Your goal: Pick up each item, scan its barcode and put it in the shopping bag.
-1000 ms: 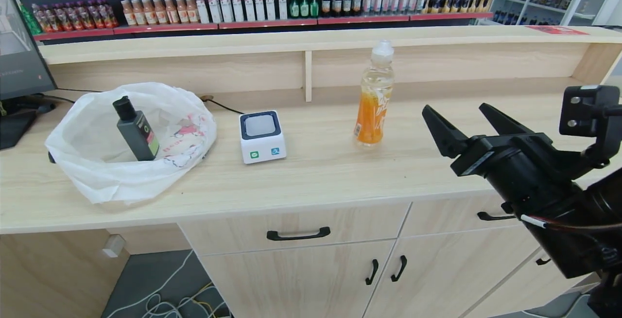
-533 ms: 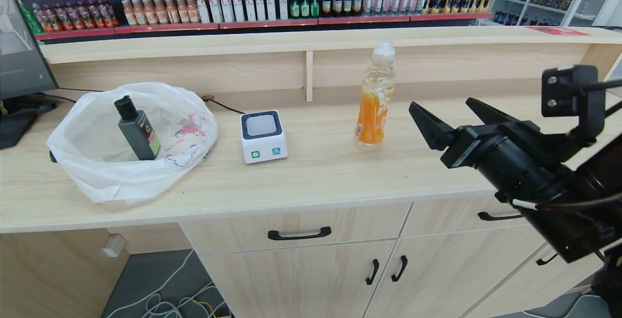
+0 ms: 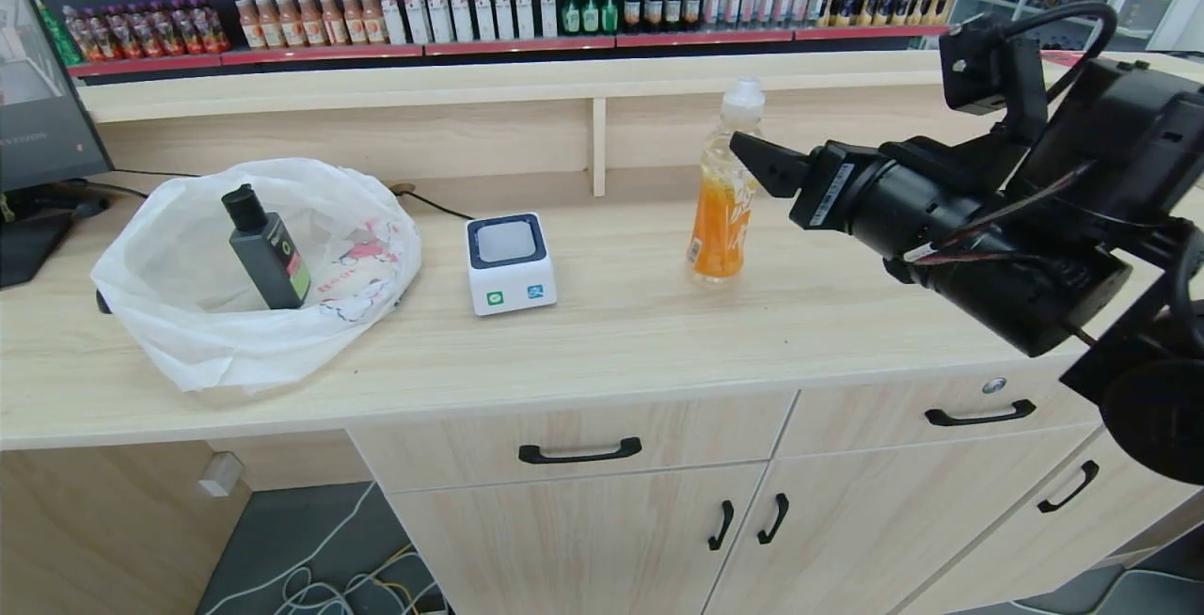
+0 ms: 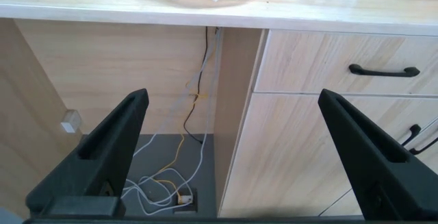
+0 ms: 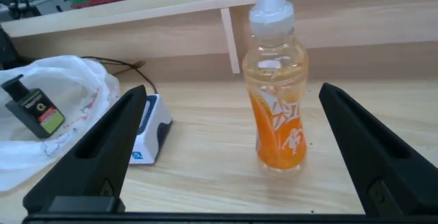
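Right gripper (image 5: 232, 92) has risen and advanced toward the orange bottle (image 3: 724, 192), jaws apart; bottle stands upright toward the back edge of the table (image 3: 621, 342); left gripper (image 4: 233, 101) in front of the front edge, jaws apart.

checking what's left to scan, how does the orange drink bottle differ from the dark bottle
The orange drink bottle is clear with a white cap; the dark bottle is opaque with a black cap. The orange drink bottle stands upright on the counter; the dark bottle leans inside the shopping bag. Both are capped.

The drink bottle (image 3: 720, 220) is orange, the bag (image 3: 188, 342) white.
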Tool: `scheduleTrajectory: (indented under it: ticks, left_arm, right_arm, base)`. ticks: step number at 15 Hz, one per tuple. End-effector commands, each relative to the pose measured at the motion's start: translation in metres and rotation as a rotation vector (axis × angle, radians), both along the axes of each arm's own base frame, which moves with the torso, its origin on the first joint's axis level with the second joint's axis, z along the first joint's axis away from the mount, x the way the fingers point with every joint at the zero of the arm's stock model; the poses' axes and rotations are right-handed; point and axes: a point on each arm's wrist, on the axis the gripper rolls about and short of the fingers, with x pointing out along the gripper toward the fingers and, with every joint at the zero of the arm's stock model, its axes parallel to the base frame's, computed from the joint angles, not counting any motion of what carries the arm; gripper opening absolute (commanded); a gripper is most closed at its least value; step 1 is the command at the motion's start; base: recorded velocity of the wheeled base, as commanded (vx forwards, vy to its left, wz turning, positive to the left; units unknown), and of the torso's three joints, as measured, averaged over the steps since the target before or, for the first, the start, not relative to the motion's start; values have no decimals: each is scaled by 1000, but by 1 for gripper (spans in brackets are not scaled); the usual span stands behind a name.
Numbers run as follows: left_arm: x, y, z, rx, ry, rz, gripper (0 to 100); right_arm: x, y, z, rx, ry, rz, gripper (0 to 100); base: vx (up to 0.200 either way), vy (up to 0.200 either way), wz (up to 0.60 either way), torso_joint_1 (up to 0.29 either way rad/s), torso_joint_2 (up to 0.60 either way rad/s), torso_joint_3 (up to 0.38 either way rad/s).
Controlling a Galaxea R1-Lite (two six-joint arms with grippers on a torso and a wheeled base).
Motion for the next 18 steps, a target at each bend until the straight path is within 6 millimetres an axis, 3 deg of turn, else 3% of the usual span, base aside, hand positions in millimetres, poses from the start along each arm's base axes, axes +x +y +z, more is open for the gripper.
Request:
scheduleTrajectory:
  ticks: [1,2,4,8,11,16,18]
  left_arm:
    - [0,0,0,0,-1,1,100]
    - [0,0,0,0,1,1,100]
    - [0,0,0,0,1,1,100]
    - [0,0,0,0,-1,1,100]
    - [0,0,0,0,-1,1,100]
    - [0,0,0,0,-1,1,100]
    - [0,0,0,0,1,1,100]
  right_arm:
    - [26,-20,-4,-75,8,-97,100]
    - [29,-31,-4,-89,27,-127,100]
    - [31,-35,-10,-108,64,-136,100]
    - [41,-22,-29,-235,107,-2,100]
    - [57,-16,-25,-240,80,-10,100]
    - [66,-11,-35,-296,89,-35,100]
    - [63,0,-36,-296,119,10,100]
  base:
    - [0,0,0,0,0,0]
    - [0,0,0,0,0,0]
    - [0,0,0,0,0,0]
    - [0,0,0,0,0,0]
    - [0,0,0,0,0,0]
    - [0,0,0,0,0,0]
    - [0,0,0,0,0,0]
